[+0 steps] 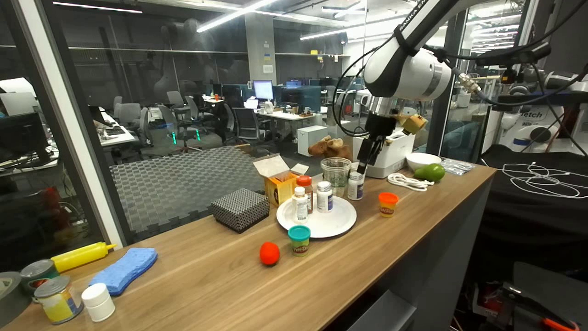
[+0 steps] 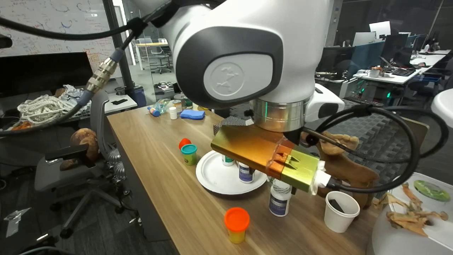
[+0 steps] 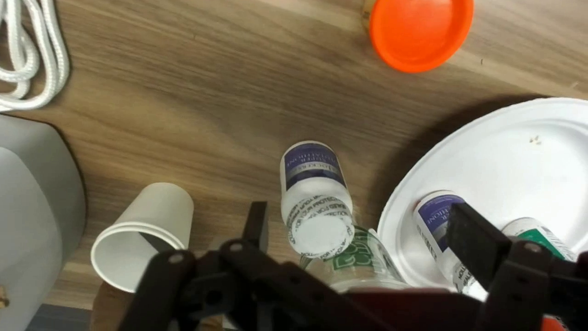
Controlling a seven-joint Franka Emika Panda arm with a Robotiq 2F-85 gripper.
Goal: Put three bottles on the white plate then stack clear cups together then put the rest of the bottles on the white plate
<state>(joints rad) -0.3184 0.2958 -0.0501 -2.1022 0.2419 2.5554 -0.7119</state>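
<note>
A blue-labelled bottle [image 1: 325,202], a slim white-capped bottle [image 1: 300,209] and a red-capped bottle [image 1: 308,194], three in number, stand upright on the round white plate [image 1: 337,223]. A fourth bottle [image 3: 314,184], of white plastic with a printed band around its cap, stands on the table [image 1: 220,285] just beside the plate. The gripper [image 3: 362,227] is released: its two dark, blocky fingers [image 3: 477,243] are well apart, and in the wrist view the fourth bottle shows between them with a gap on each side. Near this bottle I see a transparent cup [image 1: 336,177] with green print; if a second one is nested inside, I cannot tell. There is an orange-lidded Play-Doh tub [image 1: 388,204] and a teal-lidded Play-Doh tub [image 1: 299,240], so two, both squat cylinders, and beside the teal one lies a single red roundish thing [image 1: 269,253]. I count also one dark box [image 1: 241,209] of woven-looking texture, one orange cardboard box [image 1: 280,188] with its flaps lifted, one tapered white cup [image 3: 165,211] whose rim looks doubled, one white rope [image 1: 409,182] lying in loops, one blue sponge [image 1: 124,270] and one squat white bottle [image 1: 98,302] near it. The table has a straight brown wood grain.
</note>
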